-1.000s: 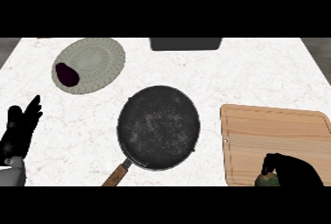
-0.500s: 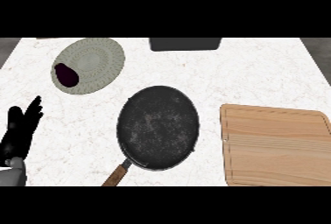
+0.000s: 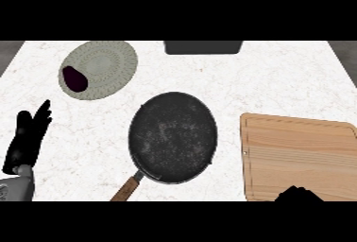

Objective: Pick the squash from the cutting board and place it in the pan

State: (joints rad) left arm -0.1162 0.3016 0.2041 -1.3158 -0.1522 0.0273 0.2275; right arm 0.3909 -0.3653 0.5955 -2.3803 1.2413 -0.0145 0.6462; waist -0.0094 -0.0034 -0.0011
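Right hand (image 3: pixel 298 194): only a black sliver shows at the lower right edge of the frame, over the near edge of the cutting board (image 3: pixel 300 142). I can't tell whether it is wide, narrow or holding anything. Left hand (image 3: pixel 26 137) is at the left edge, open and fingers up, resting, not part of the job. No squash is visible anywhere. The part of the board in view is bare wood, so if the squash is here it's under or inside that right hand, or past the bottom edge, and I can't confirm which. The pan (image 3: pixel 173 136) sits at centre frame, just left of the board with a thin strip of white counter (image 3: pixel 279 80) between them. Its wooden handle (image 3: pixel 125 190) points to the lower left, and the bowl has nothing in it, so the place step isn't done. Handling, my call: a squash should be stiff with a hard, smooth rind, have some weight, not be fragile, and be rounded enough to roll or slip. I'd wrap it across the thick middle, not the neck or stem end, and set it down low in the pan centre rather than releasing it from height. Counts: two hands, one pan, one cutting board, one plate (image 3: pixel 105 61) at upper left with one dark purple vegetable (image 3: pixel 74 78) on its left side, one dark block (image 3: pixel 202 47) at the top edge — zero squash in sight.
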